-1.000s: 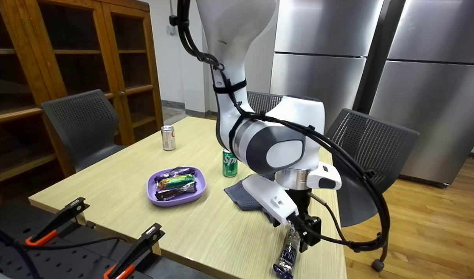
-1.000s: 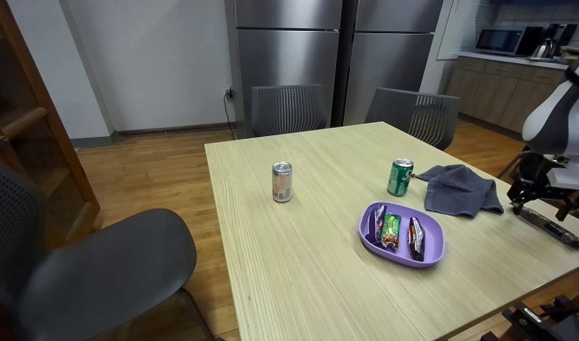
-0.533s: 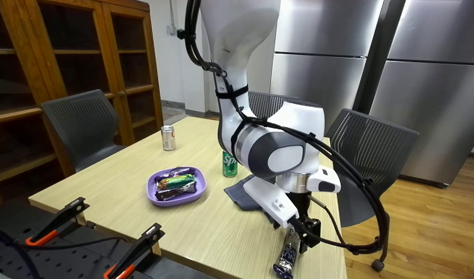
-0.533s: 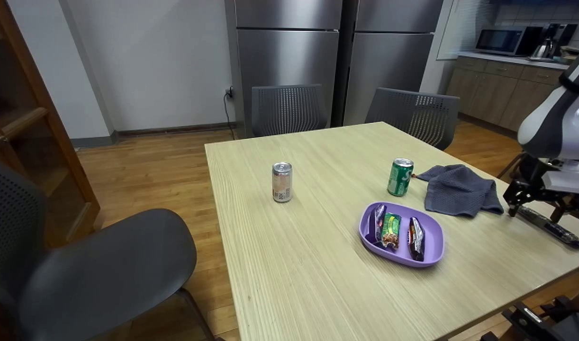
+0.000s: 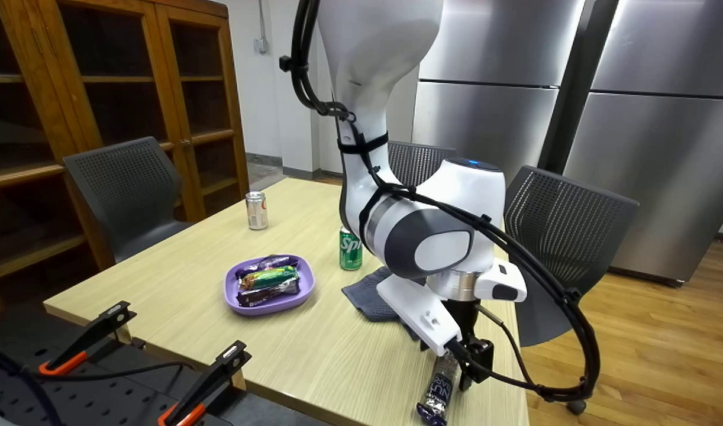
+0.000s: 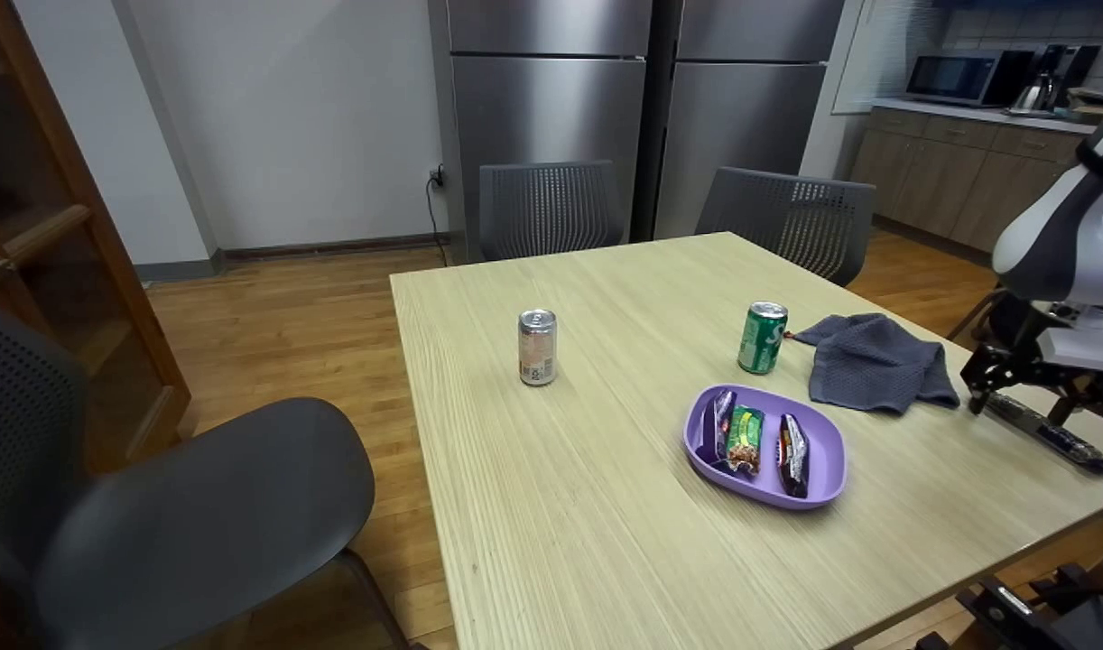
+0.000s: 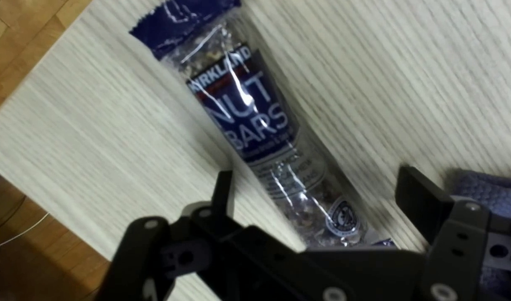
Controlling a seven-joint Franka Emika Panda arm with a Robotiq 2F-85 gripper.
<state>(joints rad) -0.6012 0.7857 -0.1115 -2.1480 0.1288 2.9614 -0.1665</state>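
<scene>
A wrapped nut bar (image 7: pixel 251 108) with dark blue ends lies on the pale table, below my gripper (image 7: pixel 316 179). The wrist view has the black fingers (image 7: pixel 420 200) wide apart, one on each side of the bar's near part, with bare table showing between them and the wrapper. The bar's near end is partly hidden by the gripper body. In both exterior views the gripper (image 5: pixel 444 365) points down over the bar (image 6: pixel 1070 442), fingertips low near the tabletop. A grey-blue cloth (image 7: pixel 489 188) lies close beside the right-hand finger.
A purple tray (image 6: pixel 822 442) holds several wrapped bars. Behind it stand a green Sprite can (image 5: pixel 350 251) and a silver can (image 5: pixel 257 210). The crumpled cloth (image 6: pixel 876 361) lies between tray and gripper. Orange-black clamps (image 5: pixel 207 378) grip the table edge; chairs (image 6: pixel 777 217) surround it.
The arm has come down a little and shifted slightly rightward in an exterior view, bringing the fingers lower around the bar. Bar, cloth, cans and tray have stayed put; the jaws remain wide.
</scene>
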